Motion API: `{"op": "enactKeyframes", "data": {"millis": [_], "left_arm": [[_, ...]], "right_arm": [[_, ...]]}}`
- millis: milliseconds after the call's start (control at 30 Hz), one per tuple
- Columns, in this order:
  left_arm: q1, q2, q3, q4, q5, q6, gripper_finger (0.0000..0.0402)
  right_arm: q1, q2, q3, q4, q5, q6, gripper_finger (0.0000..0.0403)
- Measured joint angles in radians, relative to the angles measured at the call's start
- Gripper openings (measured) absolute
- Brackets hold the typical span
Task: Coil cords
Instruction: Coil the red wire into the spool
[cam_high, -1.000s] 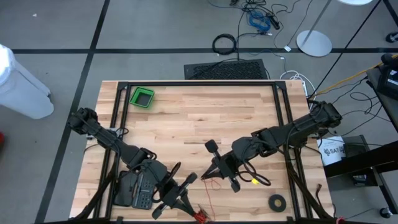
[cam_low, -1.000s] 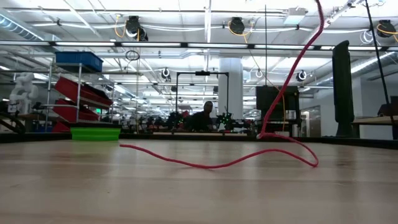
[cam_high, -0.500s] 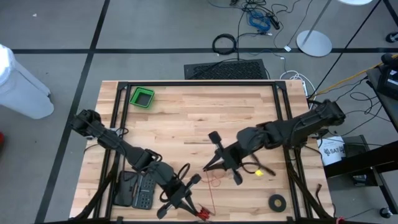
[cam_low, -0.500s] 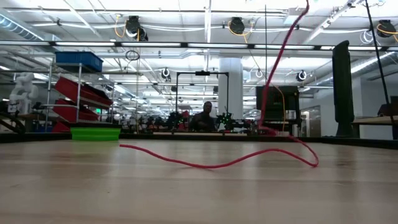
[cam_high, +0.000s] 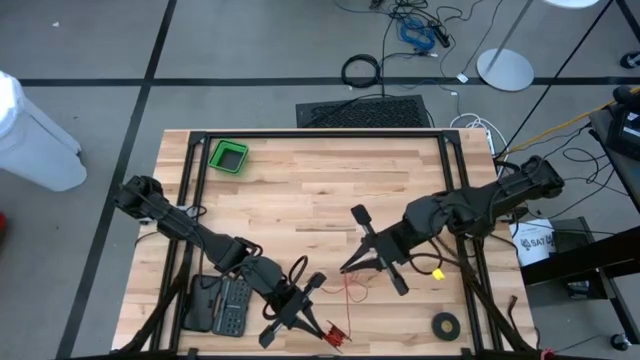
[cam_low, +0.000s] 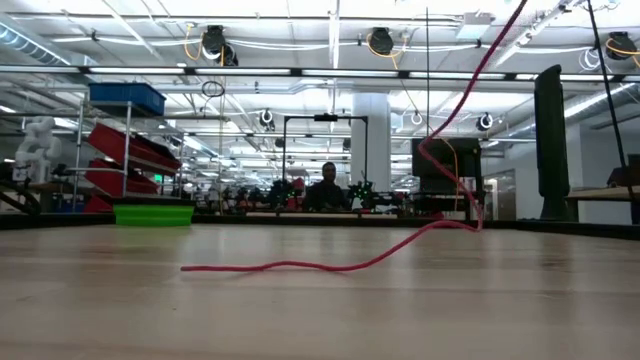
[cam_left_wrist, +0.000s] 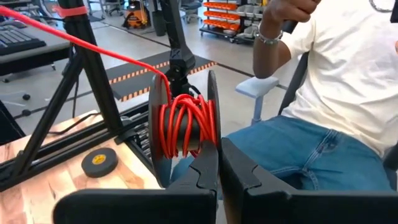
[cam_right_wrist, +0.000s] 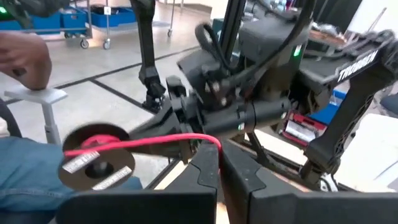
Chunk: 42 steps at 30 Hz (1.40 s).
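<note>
table (cam_high: 320, 190): pale planked wood, matt | cord (cam_low: 300, 266): smooth red plastic

We see two black arms, left arm (cam_high: 190, 235) and right arm (cam_high: 470, 205), built of rounded jointed segments with black cables along them. White "TROSSEN" lettering and a green light mark the left arm in the right wrist view. Each wrist ends in black angular jaws.

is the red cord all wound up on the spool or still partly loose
Partly loose. Several turns sit on the spool, but the red cord trails across the table.
</note>
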Motion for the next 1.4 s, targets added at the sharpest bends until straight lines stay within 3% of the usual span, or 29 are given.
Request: {"op": "enactKeyframes", "data": {"millis": [300, 700, 900, 1033, 1200, 1400], "left_arm": [[0.0, 0.0, 0.0, 0.014, 0.007, 0.0, 0.0004], [-0.002, 0.0, 0.0, 0.113, 0.069, 0.03, 0.0004], [-0.003, 0.031, -0.001, 0.163, 0.092, 0.055, 0.0004], [-0.002, 0.05, -0.002, 0.216, 0.113, 0.085, 0.0004], [-0.001, 0.05, -0.002, 0.29, 0.12, 0.091, 0.0004], [-0.002, 0.049, -0.002, 0.369, 0.134, 0.139, 0.0004]], "right_arm": [[-0.026, 0.028, 0.0, 0.051, -0.008, 0.008, 0.0], [-0.112, 0.022, 0.0, 0.053, -0.014, 0.207, 0.0023], [-0.199, 0.016, 0.002, 0.054, -0.191, 0.302, 0.0047], [-0.254, 0.016, 0.028, 0.04, -0.237, 0.323, 0.0066], [-0.32, 0.013, 0.125, -0.099, -0.245, 0.299, 0.0083], [-0.401, 0.011, 0.333, -0.412, -0.24, 0.266, 0.0091]]}}
